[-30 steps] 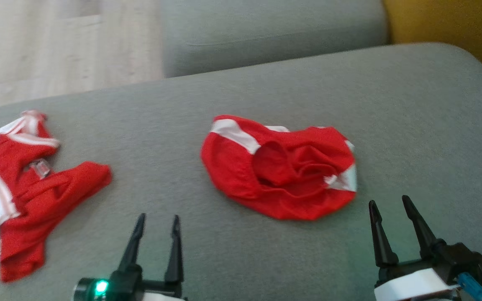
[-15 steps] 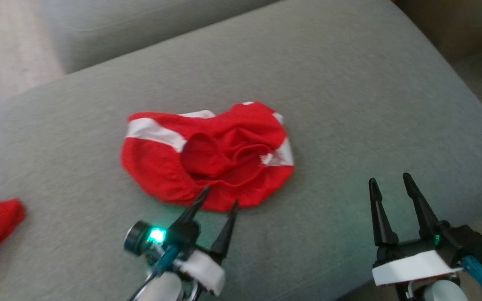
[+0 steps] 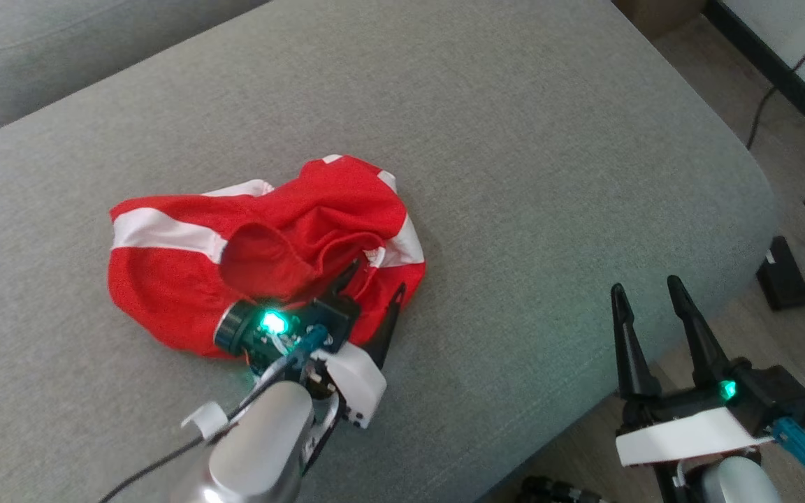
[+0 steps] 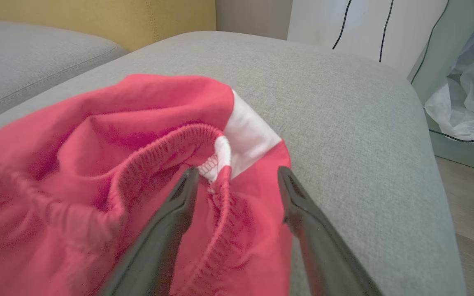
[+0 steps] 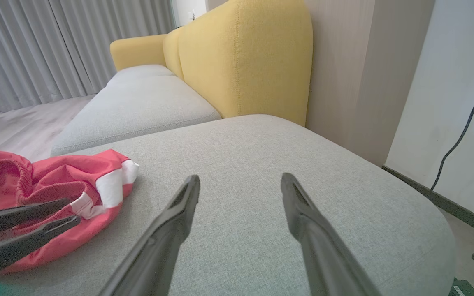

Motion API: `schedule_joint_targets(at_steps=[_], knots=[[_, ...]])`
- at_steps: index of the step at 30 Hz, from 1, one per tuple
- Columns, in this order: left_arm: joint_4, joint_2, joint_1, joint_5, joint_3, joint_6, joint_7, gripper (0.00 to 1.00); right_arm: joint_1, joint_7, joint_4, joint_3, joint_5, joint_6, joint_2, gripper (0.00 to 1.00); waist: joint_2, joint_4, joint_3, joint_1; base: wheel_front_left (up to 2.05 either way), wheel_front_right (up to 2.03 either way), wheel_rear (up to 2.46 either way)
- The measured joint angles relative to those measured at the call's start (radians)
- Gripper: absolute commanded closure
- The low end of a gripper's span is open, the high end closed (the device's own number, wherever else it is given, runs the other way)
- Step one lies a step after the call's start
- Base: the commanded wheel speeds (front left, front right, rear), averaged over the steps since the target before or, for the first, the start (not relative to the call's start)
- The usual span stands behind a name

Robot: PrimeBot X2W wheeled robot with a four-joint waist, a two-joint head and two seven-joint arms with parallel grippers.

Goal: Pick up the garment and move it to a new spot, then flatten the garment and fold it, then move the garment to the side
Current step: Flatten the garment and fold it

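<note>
Garment [image 3: 165,279] hem sits between the spread left tool [image 3: 378,276] tips; I'd drop lower, pinch that elastic seam, not loose folds. Spread right tool [image 3: 646,286] hangs idle.

I faced a grey sofa cushion [image 5: 253,139] | yellow backrest [image 5: 245,57] stood behind it | grey curtains [image 5: 35,45] hung beyond it

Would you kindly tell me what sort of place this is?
Most likely a living room: a grey sofa cushion, a yellow backrest and long grey curtains beside a wood floor.
</note>
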Motion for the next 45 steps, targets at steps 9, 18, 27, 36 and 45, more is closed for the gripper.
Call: schedule_joint_targets(at_steps=[9, 18, 27, 36, 45], knots=[[0.028, 0.000, -0.051, -0.007, 0.000, 0.001, 0.021, 1.00, 0.000, 0.000, 0.000, 0.013, 0.003, 0.000, 0.000, 0.00, 0.0000, -0.026, 0.019, -0.0001, 0.00, 0.00, 0.00], [0.018, 0.000, -0.054, -0.030, -0.005, -0.030, 0.011, 1.00, 0.000, 0.000, 0.000, 0.015, 0.003, 0.000, 0.000, 0.00, 0.0000, -0.015, 0.010, -0.0001, 0.00, 0.00, 0.00], [-0.172, -0.002, -0.326, -0.154, -0.051, -0.097, 0.005, 1.00, 0.004, 0.000, 0.008, 0.023, 0.001, 0.000, 0.000, 0.00, 0.0000, 0.061, -0.051, -0.0001, 0.00, 0.00, 0.00], [-0.362, 0.063, -0.394, -0.303, 0.029, -0.097, 0.059, 1.00, 0.014, 0.000, 0.012, 0.010, -0.016, 0.000, -0.001, 0.00, 0.0000, 0.214, -0.111, -0.0002, 0.00, 0.00, 0.00], [-0.377, 0.203, -0.003, -0.397, 0.068, -0.070, 0.063, 1.00, 0.028, 0.000, 0.026, 0.000, -0.025, 0.000, -0.001, 0.00, 0.0000, 0.402, -0.098, -0.0002, 0.00, 0.00, 0.00]])
